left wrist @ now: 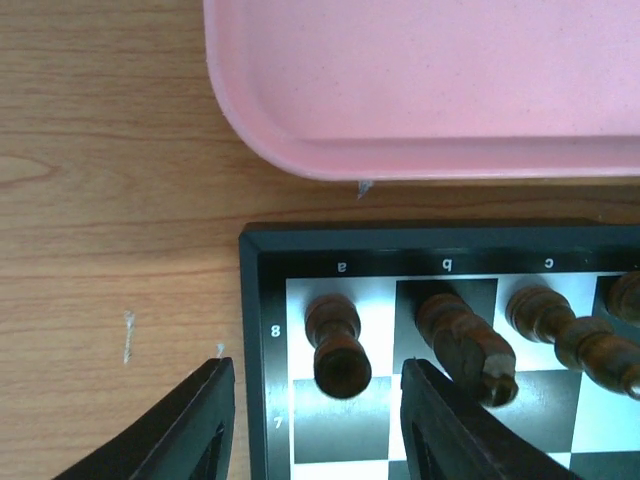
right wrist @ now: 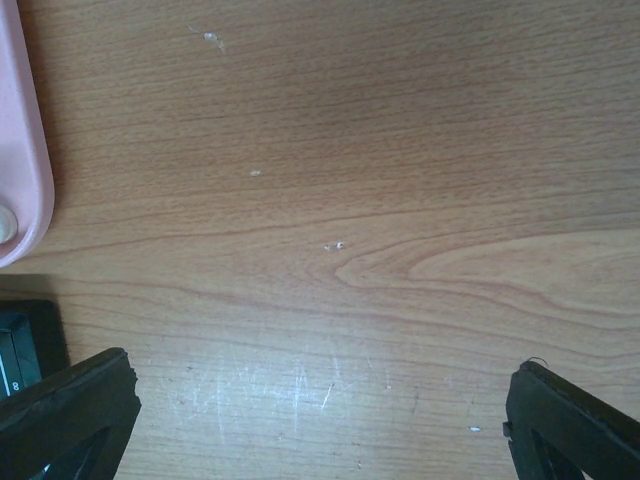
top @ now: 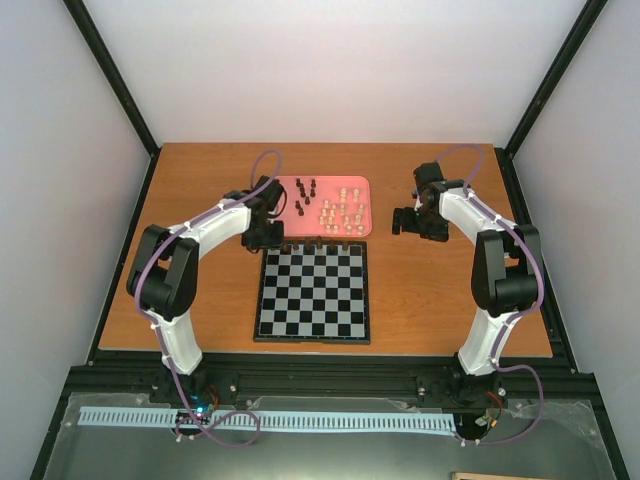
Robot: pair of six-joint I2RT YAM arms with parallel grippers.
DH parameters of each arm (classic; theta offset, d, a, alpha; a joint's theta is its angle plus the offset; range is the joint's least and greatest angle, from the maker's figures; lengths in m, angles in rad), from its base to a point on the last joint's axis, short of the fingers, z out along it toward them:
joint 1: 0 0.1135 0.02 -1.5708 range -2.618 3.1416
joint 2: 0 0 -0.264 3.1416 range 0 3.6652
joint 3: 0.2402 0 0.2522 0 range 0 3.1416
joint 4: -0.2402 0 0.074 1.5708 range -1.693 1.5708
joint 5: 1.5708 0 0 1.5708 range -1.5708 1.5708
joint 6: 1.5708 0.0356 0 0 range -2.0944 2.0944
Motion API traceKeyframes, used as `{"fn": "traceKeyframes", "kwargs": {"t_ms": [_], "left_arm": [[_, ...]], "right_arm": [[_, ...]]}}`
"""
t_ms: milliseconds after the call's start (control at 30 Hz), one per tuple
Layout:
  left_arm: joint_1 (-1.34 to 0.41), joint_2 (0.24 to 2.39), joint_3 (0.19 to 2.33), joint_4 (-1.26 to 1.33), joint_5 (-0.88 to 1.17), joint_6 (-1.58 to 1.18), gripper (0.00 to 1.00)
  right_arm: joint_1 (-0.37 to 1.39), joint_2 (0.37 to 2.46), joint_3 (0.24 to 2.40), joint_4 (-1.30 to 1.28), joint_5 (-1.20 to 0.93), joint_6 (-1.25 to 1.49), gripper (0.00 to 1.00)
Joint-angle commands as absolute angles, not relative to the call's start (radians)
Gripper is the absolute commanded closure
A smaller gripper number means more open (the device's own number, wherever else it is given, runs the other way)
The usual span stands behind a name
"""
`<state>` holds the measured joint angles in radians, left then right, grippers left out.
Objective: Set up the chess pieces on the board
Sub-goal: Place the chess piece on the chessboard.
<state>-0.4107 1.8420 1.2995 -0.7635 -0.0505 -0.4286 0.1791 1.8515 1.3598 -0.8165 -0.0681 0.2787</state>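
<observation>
The board (top: 312, 296) lies mid-table. Several dark chess pieces (top: 320, 244) stand along its far row. In the left wrist view a dark piece (left wrist: 336, 346) stands on square a8, with others on b8 (left wrist: 466, 342) and c8 (left wrist: 560, 326). My left gripper (top: 270, 244) is open over the board's far left corner (left wrist: 262, 300). Its fingers (left wrist: 200, 425) straddle the a8 piece without touching it. More dark pieces (top: 305, 187) and cream pieces (top: 342, 210) stand in the pink tray (top: 362, 186). My right gripper (top: 402, 222) is open and empty over bare wood, its fingers (right wrist: 65, 410) wide apart.
The pink tray's near edge (left wrist: 420, 150) lies just beyond the board. In the right wrist view the tray's corner (right wrist: 22, 150) and a board corner (right wrist: 25, 340) show at the left. The wooden table (top: 450, 300) ends at black frame rails.
</observation>
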Motion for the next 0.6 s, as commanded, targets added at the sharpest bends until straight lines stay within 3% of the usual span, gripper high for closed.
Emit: {"fn": "traceKeyframes", "kwargs": {"t_ms": [0, 267, 567], "left_arm": [[-0.407, 1.784, 1.372, -0.824, -0.092, -0.398, 0.50], [-0.375, 1.851, 1.599, -0.887, -0.130, -0.344, 0.44], [-0.324, 2.189, 2.051, -0.935, -0.146, -0.332, 0.45]], "right_arm": [[0.184, 1.831, 1.351, -0.807, -0.072, 0.291, 0.00], [0.184, 1.837, 1.377, -0.811, -0.069, 0.291, 0.00], [0.184, 1.858, 1.429, -0.832, -0.059, 0.292, 0.00]]}}
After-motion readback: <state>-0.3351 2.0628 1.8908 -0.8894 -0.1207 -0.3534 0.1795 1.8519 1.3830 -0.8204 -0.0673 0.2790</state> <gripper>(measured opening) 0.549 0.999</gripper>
